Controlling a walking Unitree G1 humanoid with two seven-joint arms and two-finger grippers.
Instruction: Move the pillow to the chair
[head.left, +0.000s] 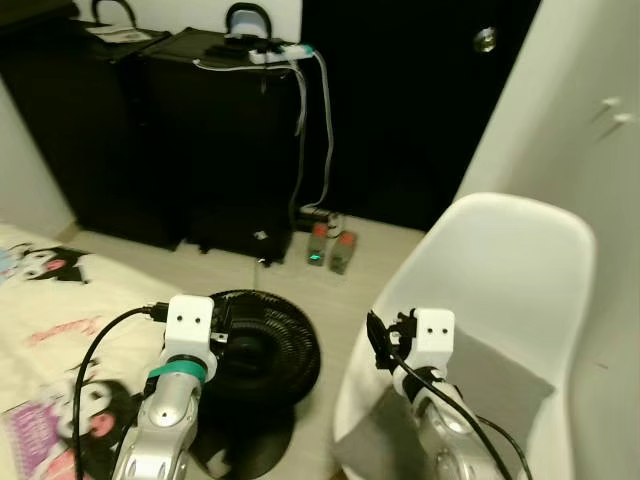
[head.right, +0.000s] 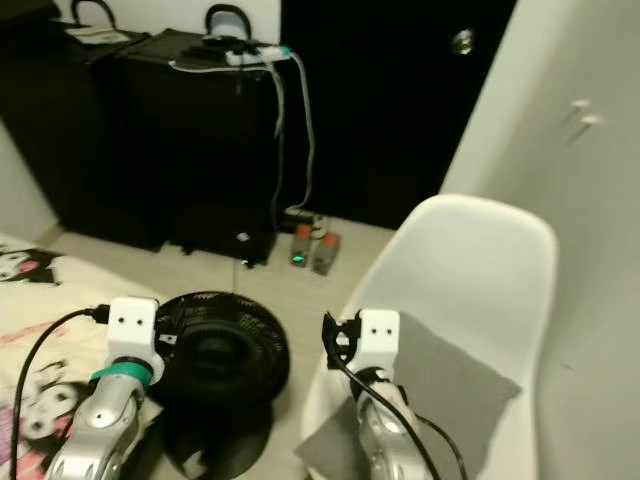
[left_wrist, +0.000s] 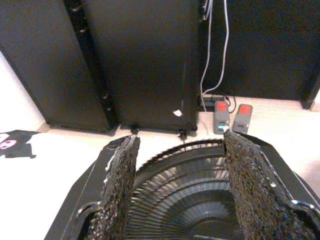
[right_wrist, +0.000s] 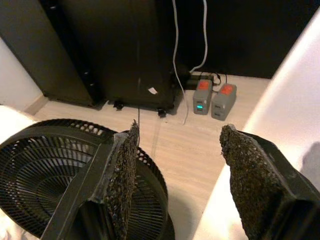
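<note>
Holding both my grippers wide and empty, my left gripper hovers over the black fan and my right gripper hangs by the white chair. A grey pillow already lies on its seat, so I judge backing away without snagging it is what matters. My wrist views add two grey battery packs on the floor.

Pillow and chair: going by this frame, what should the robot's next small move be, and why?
Probably draw the right claw back from the white chair and finish. The grey pillow already lies on the seat, untouched by either claw. The right claw is open and empty at the chair's edge, and the left claw, also open and empty, hovers over the black fan.
</note>
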